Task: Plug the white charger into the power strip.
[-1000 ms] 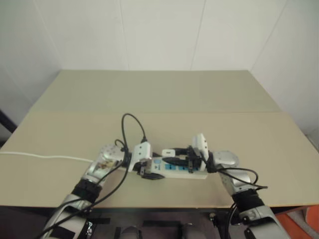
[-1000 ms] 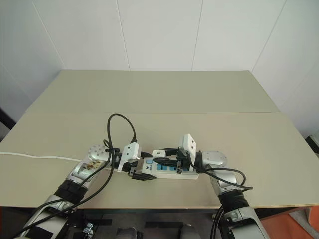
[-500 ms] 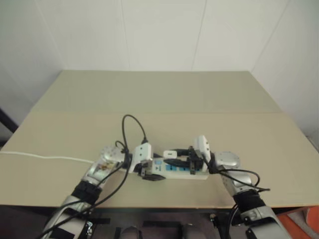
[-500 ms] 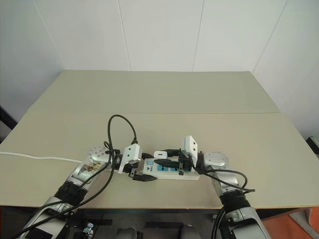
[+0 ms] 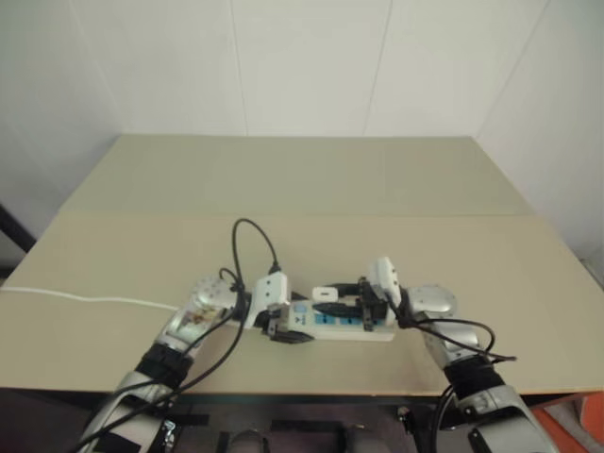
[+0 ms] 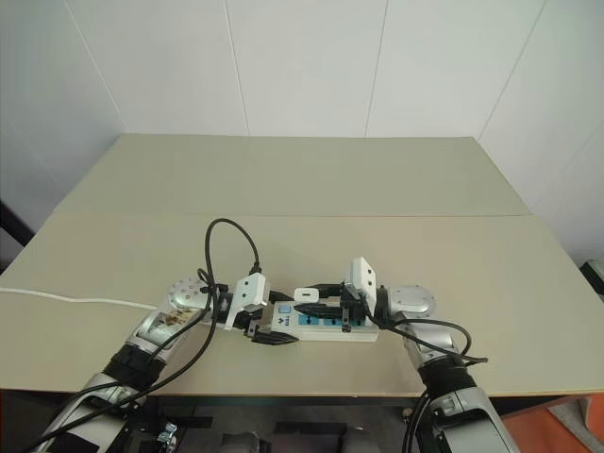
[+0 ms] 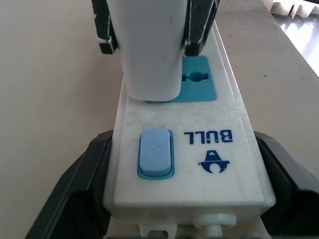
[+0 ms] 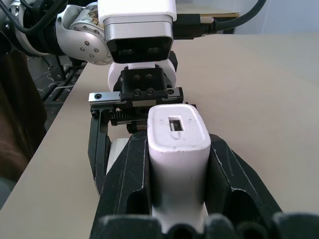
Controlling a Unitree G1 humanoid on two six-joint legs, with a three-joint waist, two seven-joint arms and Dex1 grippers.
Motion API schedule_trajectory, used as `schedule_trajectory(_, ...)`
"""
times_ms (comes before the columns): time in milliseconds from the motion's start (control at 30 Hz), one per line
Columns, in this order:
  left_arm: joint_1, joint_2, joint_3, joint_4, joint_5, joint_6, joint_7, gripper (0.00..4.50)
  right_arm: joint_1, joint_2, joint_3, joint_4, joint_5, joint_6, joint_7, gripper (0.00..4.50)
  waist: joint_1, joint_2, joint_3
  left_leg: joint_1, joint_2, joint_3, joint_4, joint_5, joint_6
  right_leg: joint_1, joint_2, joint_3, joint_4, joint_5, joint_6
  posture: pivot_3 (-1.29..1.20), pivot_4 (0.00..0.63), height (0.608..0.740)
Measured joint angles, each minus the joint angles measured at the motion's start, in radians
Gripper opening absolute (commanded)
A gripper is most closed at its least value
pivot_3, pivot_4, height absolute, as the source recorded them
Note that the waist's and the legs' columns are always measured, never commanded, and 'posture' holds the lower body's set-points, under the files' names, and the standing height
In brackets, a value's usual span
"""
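Two cables (image 6: 231, 247) — perhaps loose — flank power strip (image 6: 326, 323).

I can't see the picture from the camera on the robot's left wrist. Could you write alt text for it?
A white charger, gripped between two black fingers, sits on a blue outlet face of the white power strip. Nearer the camera, the strip shows a pale blue switch and the printed word BULL, with the left arm's own black fingers clamped on the strip's sides above a beige table.
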State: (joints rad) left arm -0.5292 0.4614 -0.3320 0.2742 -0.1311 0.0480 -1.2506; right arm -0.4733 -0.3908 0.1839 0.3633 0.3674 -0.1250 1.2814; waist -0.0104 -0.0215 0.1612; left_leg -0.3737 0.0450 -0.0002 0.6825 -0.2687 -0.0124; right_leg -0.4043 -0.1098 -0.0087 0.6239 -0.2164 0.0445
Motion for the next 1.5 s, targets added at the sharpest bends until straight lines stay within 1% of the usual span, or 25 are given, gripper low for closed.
schedule_trajectory(300, 0.008, 0.006, -0.001, -0.007, -0.008, 0.000, 0.009, 3.33, -0.022, -0.004, 0.010, 0.036, 0.001, -0.014, 0.022, 1.10, -0.002, 0.000, 0.000, 0.001, 0.000, 0.000, 0.000, 0.000, 0.000, 0.000, 0.000, 0.000, 0.000, 0.000, 0.000, 0.00, 0.150, 0.740)
schedule_trajectory(867, 0.018, 0.031, -0.002, -0.023, -0.018, 0.013, 0.015, 3.33, -0.077, 0.004, 0.057, 0.084, 0.000, -0.003, 0.020, 1.10, -0.009, 0.000, 0.000, 0.004, 0.001, 0.000, -0.002, 0.000, 0.000, 0.001, 0.000, 0.001, 0.000, -0.001, -0.001, 0.00, 0.150, 0.740)
schedule_trajectory(1500, 0.021, 0.036, -0.006, -0.032, -0.020, 0.018, 0.021, 3.33, -0.047, 0.000, 0.056, 0.060, 0.000, -0.003, 0.000, 1.10, -0.010, -0.001, -0.001, 0.005, 0.001, 0.001, -0.003, 0.000, 0.000, 0.001, 0.001, 0.001, 0.000, -0.001, -0.001, 0.00, 0.150, 0.740)
